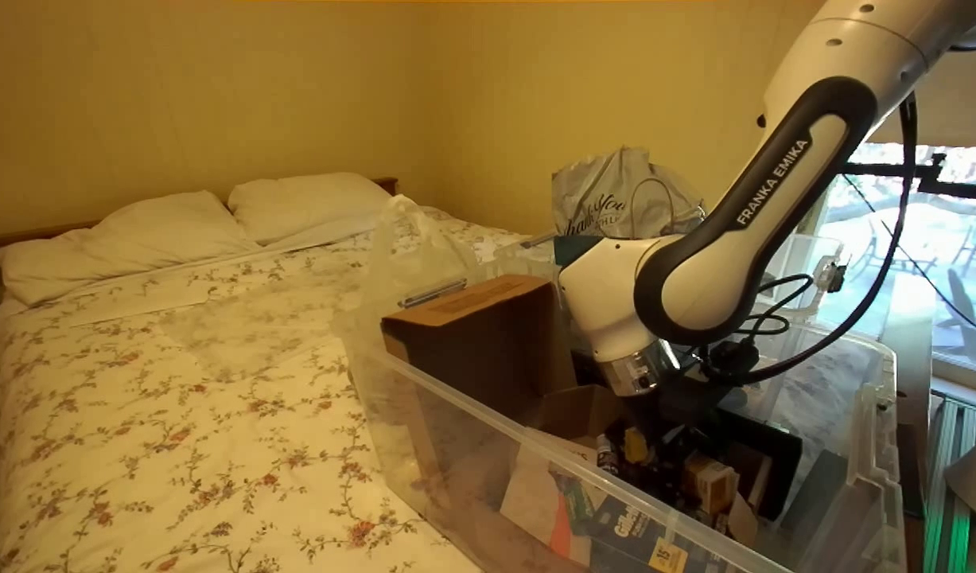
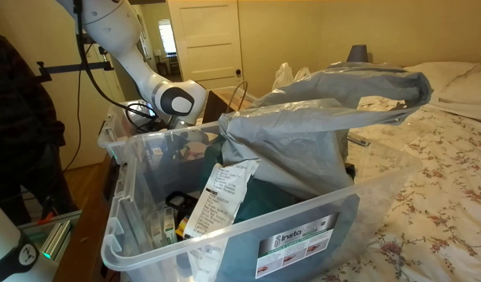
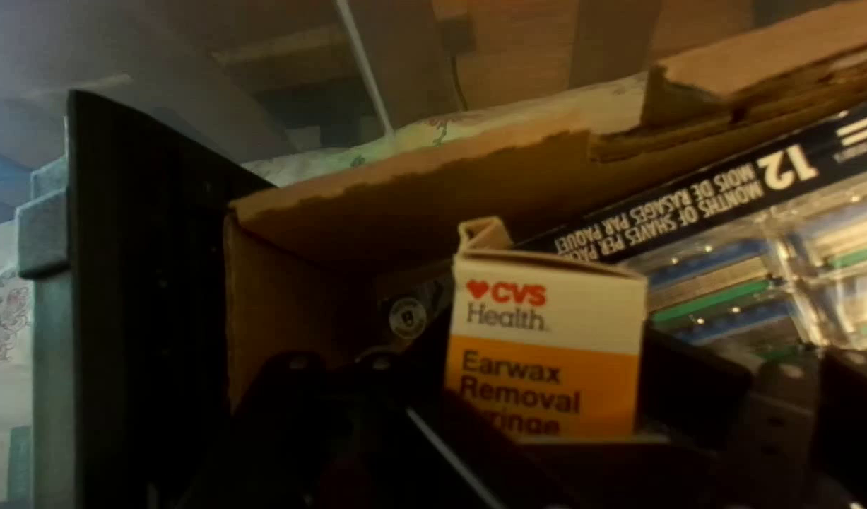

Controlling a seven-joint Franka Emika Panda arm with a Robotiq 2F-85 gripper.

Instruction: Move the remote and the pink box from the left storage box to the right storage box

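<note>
Fingers [image 3: 776,417] in left tub [image 1: 473,403], either side of CVS box [image 3: 546,346]; can't tell if gripping. Can't make out remote or pink box, probably buried there. Expect remote stiff, slick: pinch mid-body. Pink box likely light, crushable: gentle, narrow sides.

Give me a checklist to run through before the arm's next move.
1. Gripper at the left storage box: ok, reaching down inside.
2. Firm hold: cannot tell; dark jaws flank the CVS box in the wrist view, contact unclear.
3. Remote and pink box located: cannot tell; neither can be identified for sure.
4. Raised for crossing: not ok; gripper is low, and a brown cardboard box stands above the rim.
5. Room in the right storage box: ok, I'd judge; there is open space beside the grey bag.
6. Person clear of the arm: cannot tell; distance unclear.
</note>
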